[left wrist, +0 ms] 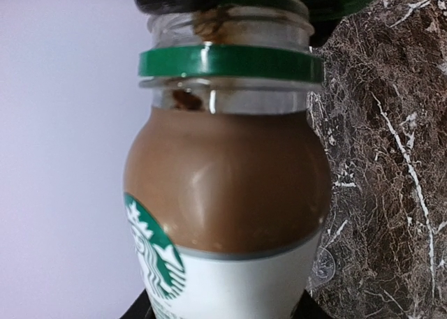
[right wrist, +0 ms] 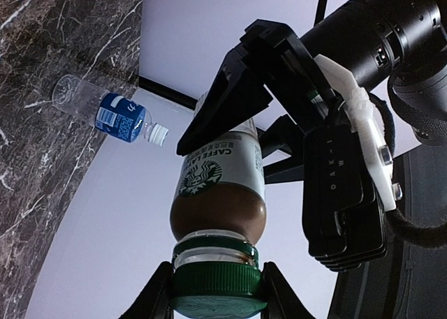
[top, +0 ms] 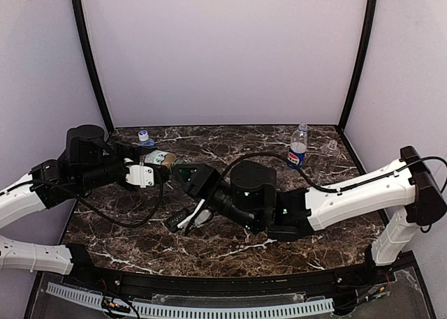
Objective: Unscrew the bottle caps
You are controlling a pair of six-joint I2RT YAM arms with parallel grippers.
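The left hand [top: 154,162] is closed around the body of the Starbucks coffee bottle [left wrist: 223,193], one finger on each side of the white label. It holds the bottle on its side over the far left part of the dark marble tabletop [top: 279,249], with the neck pointing right. The bottle is full of brown drink up to its shoulder.

The right hand [right wrist: 218,296] reaches in from the right, its two fingers pinched onto opposite sides of the green cap [right wrist: 218,277]. In the left wrist view a green ring [left wrist: 230,61] sits on the neck apart from the cap, with a band of clear neck showing between them.

The blue-labelled bottle [right wrist: 112,116] stands just beyond the left hand, near the far edge, with its pale cap [right wrist: 159,132] on. The Pepsi bottle [top: 298,150] stands upright well apart at the far right, with no cap on. A small clear object [top: 332,146] lies just to its right, too small to tell what it is.
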